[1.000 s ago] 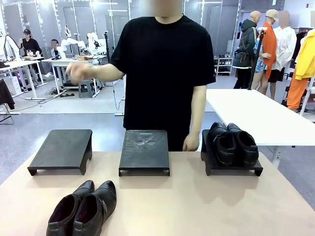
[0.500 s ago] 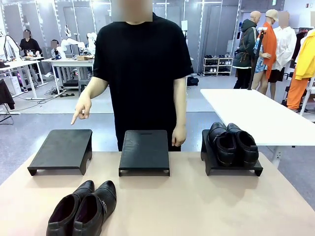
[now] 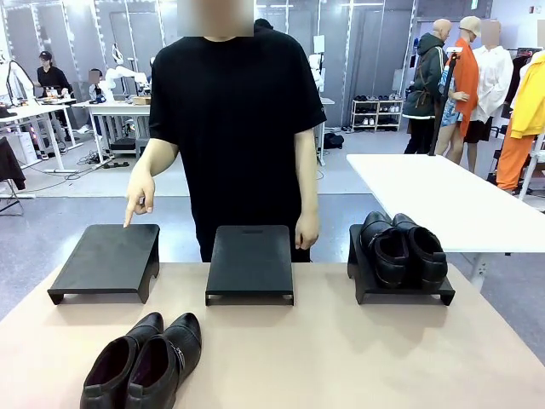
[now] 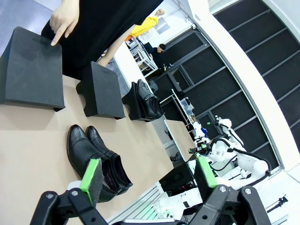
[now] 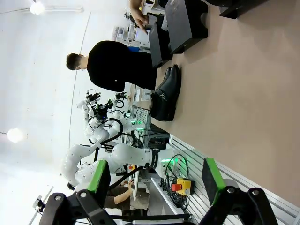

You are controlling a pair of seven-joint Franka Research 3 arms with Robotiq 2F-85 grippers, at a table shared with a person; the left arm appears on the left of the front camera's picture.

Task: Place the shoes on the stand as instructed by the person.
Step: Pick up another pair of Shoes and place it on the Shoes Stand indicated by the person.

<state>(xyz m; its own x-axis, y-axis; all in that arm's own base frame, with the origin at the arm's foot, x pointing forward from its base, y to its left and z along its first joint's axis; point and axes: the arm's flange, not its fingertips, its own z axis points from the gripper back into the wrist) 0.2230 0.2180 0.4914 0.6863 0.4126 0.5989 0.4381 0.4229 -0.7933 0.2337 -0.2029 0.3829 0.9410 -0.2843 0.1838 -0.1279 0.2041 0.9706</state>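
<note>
The person's hand (image 3: 139, 192) has dropped to point at the left stand (image 3: 106, 260), so the loose shoes (image 3: 145, 362) likely go there; left pincer (image 4: 149, 174) and right pincer (image 5: 154, 177) hang released.

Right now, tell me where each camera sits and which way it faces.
Front: fixed between the arms, facing across the table at the person, whose torso and arms show, pointing at the left stand.
Left wrist: on the left arm, rolled, looking past its open left hand over the loose shoes toward the person.
Right wrist: on the right arm, turned sideways, looking past its open right hand along the table.
Shared: all three show the loose shoes and the left stand.
</note>
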